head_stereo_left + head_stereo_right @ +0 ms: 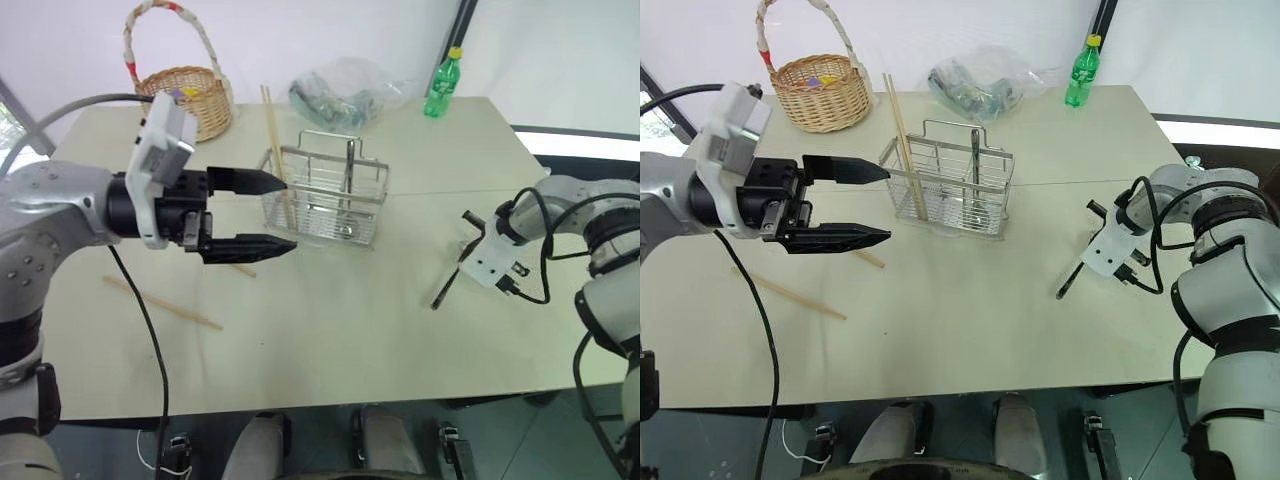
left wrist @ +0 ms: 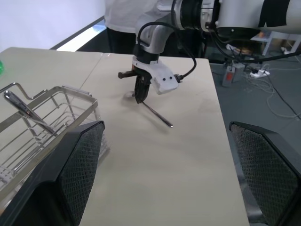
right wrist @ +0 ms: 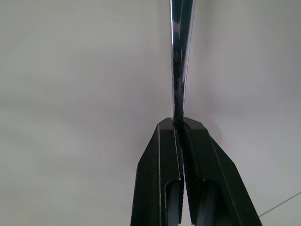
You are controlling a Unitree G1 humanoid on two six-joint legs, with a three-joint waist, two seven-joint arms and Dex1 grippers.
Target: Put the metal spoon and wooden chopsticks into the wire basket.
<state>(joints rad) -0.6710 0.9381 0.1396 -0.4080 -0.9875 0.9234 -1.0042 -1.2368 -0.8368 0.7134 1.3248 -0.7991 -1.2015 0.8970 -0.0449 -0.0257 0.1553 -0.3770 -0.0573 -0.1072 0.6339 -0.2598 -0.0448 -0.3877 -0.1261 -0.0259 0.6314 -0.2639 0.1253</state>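
The wire basket [image 1: 370, 205] stands mid-table with two wooden chopsticks [image 1: 274, 140] leaning upright in its left end. Another chopstick [image 1: 160, 300] lies flat on the table to the left, and a short bit of stick [image 1: 870, 258] shows under my left gripper [image 1: 290, 214]. That gripper hovers open beside the basket's left side, holding nothing. On the right, my right gripper [image 3: 178, 123] points down at the table and is shut on the thin handle of the metal spoon [image 2: 157, 115]. The dark handle [image 1: 440, 292] sticks out toward the front edge.
A wicker basket [image 1: 190, 95] with an arched handle sits at the back left. A crumpled plastic bag [image 1: 340, 92] and a green bottle [image 1: 443, 85] stand along the back edge. A person in white [image 2: 123, 19] stands beyond the table's right side.
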